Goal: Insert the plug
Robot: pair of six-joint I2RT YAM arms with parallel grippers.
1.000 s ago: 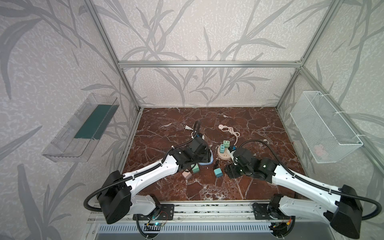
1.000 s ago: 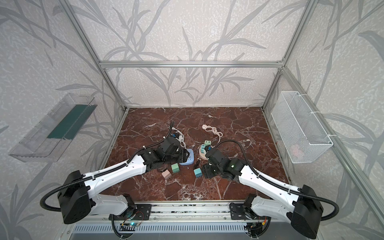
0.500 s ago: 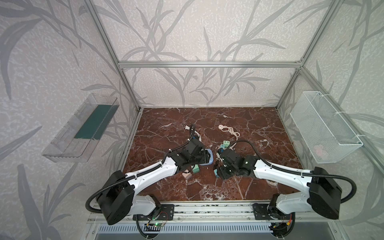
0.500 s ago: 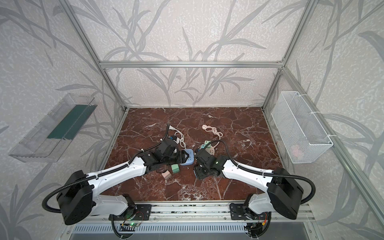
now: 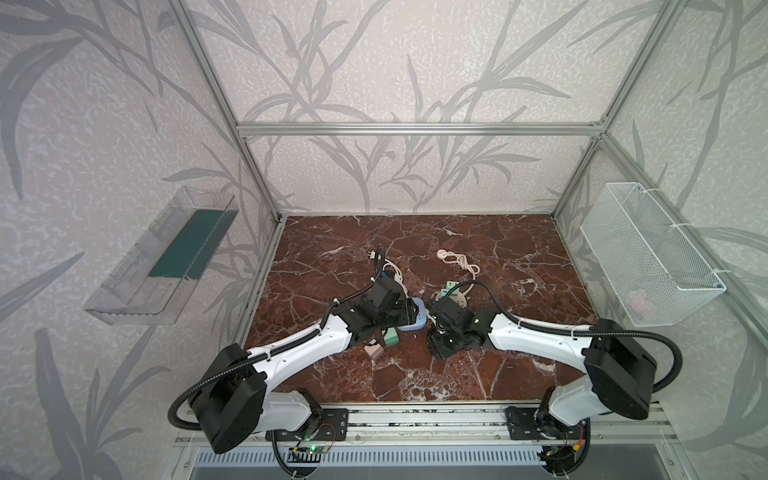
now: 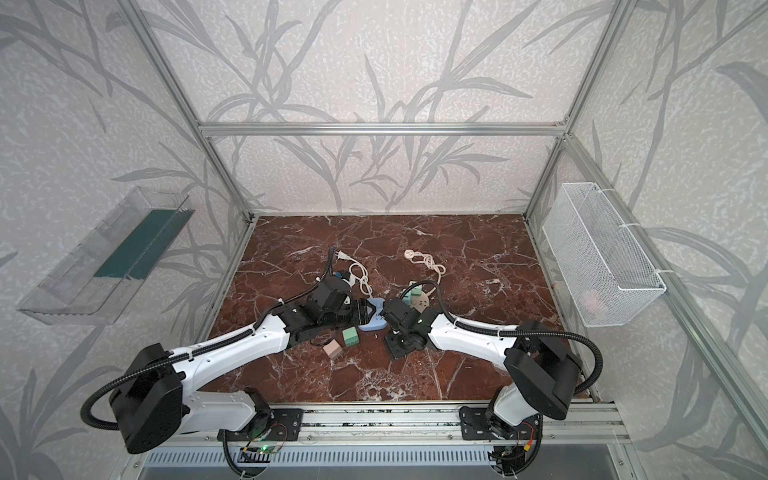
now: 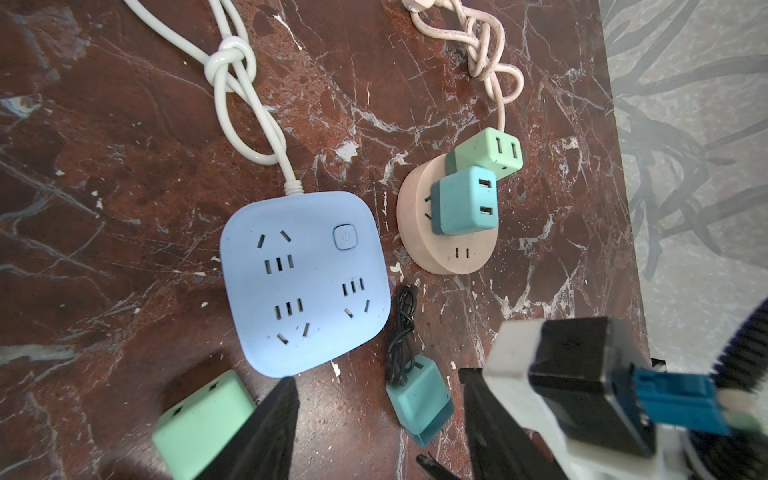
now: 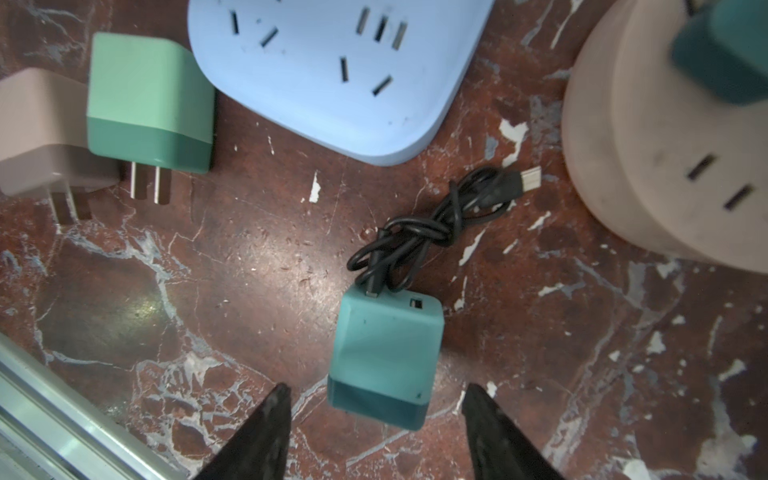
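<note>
right wrist: teal plug [image 8: 384,357] flat, dark end toward fingers [image 8: 268,432].

Relative to square power strip [image 7: 305,282]: round strip [image 7: 449,249] just right, corded charger [image 7: 417,399] front-right, two loose chargers [image 6: 350,336] front-left
</note>
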